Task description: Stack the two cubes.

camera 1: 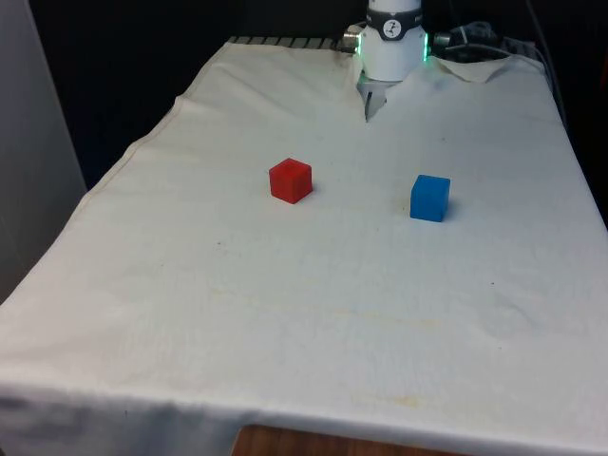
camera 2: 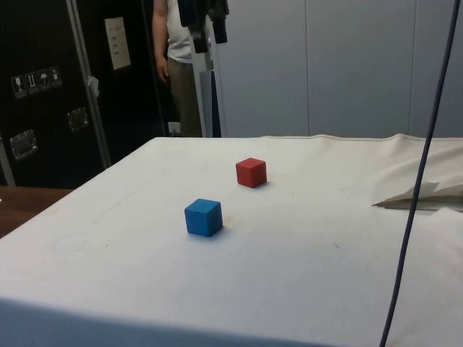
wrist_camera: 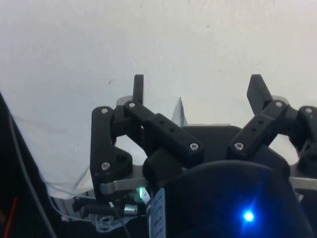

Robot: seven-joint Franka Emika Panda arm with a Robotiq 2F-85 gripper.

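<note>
Well apart, red cube [camera 1: 291, 180] and blue cube [camera 1: 429, 198] — pincer [wrist_camera: 198, 91] spread wide, empty, high above both

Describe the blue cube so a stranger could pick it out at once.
Start at the table under the white cloth. Two small cubes sit apart near its middle. In the front view, the blue cube is the one on the front view's right; its neighbour, the red cube, differs only in colour and sits to the left.
</note>
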